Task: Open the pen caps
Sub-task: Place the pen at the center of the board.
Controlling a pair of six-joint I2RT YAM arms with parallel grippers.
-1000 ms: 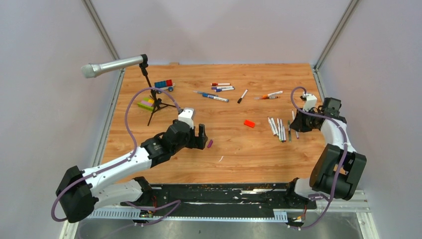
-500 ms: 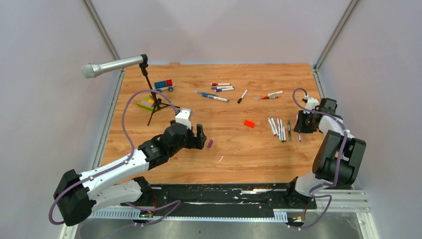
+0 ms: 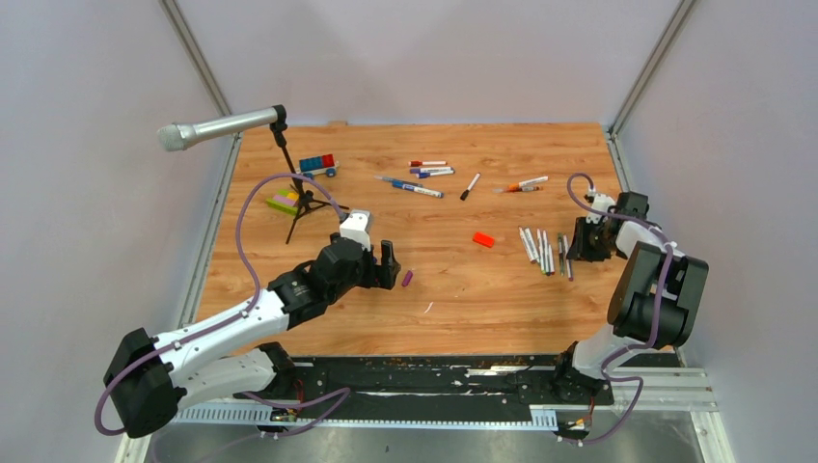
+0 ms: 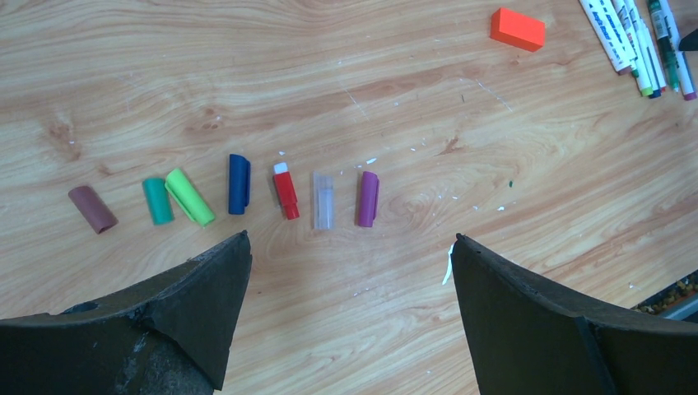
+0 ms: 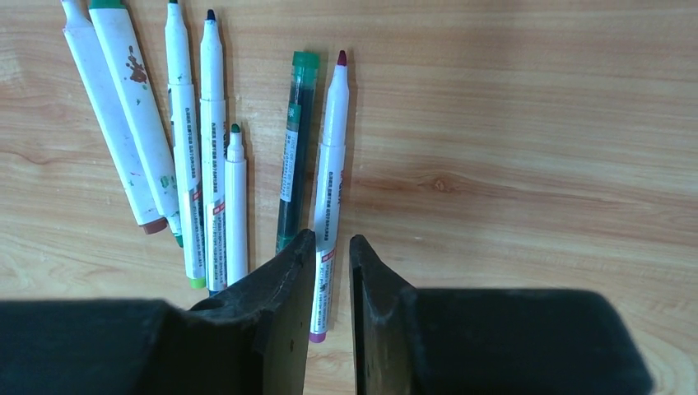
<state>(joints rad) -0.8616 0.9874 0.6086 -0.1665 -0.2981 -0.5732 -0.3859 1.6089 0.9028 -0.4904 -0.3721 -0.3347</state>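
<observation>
In the left wrist view, several pen caps lie in a row on the wood: brown (image 4: pixel 92 208), teal (image 4: pixel 157 200), light green (image 4: pixel 190 197), blue (image 4: pixel 239 183), red (image 4: pixel 286 190), clear (image 4: pixel 323 200) and purple (image 4: pixel 368 198). My left gripper (image 4: pixel 350 239) hovers wide open just short of them, holding nothing. Several uncapped pens (image 5: pixel 206 156) lie side by side. A purple-ended pen (image 5: pixel 328 189) lies on the table between the narrowly parted fingers of my right gripper (image 5: pixel 329 237), with a gap on its right side. From above, the right gripper (image 3: pixel 576 246) stands at the pen row (image 3: pixel 540 251).
Several capped pens (image 3: pixel 424 174) lie at the back, with two more (image 3: pixel 521 183) to their right. An orange block (image 3: pixel 483 239) sits mid-table. A microphone (image 3: pixel 217 127) on a tripod (image 3: pixel 294 203) and toy bricks (image 3: pixel 316 166) stand at the back left.
My right gripper has come down to the pen row, bringing the purple-ended pen beside it, and its fingers have parted slightly. The left arm barely moved.
</observation>
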